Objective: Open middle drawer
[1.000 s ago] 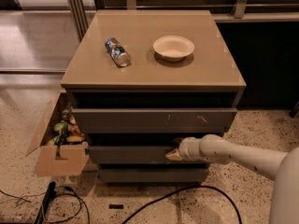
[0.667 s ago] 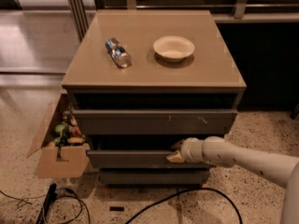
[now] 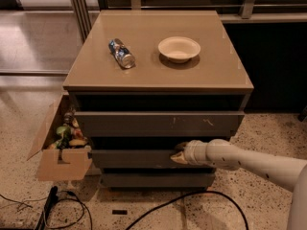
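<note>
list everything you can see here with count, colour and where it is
cabinet: 1, tan top, centre of view
can: 1, blue and silver, on its side, cabinet top left
bowl: 1, cream, cabinet top, right of the can
top drawer: 1, grey-brown, scuffed, uppermost front
middle drawer: 1, grey-brown, plain, between the other fronts
bottom drawer: 1, grey-brown, lowest
cardboard box: 1, brown, floor left of the cabinet, holding mixed items
cables: several, black, floor in front
arm: 1, white, entering from the right
gripper: 1, tan, at the middle drawer's upper edge
</note>
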Action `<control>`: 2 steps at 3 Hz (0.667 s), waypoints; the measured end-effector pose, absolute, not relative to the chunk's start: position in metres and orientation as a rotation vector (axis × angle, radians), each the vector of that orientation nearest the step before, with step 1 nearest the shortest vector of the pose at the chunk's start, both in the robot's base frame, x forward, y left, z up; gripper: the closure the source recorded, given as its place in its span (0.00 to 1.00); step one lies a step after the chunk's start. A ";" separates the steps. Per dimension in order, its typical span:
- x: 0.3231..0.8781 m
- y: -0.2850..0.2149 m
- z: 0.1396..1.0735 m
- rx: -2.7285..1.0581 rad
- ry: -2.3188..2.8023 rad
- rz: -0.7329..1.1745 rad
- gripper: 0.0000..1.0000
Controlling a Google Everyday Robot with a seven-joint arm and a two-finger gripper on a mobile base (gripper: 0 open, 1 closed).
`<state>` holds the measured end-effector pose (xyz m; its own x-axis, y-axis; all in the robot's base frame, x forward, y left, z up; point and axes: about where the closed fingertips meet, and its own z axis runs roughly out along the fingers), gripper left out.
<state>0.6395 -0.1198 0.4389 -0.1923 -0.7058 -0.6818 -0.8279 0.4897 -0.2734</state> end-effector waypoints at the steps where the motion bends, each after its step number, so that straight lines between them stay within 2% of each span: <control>1: 0.639 -0.120 0.439 -1.267 1.949 0.197 0.55; 2: 0.639 -0.120 0.439 -1.267 1.949 0.197 0.31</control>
<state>0.6394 -0.1198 0.4388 -0.1923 -0.7058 -0.6818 -0.8280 0.4896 -0.2733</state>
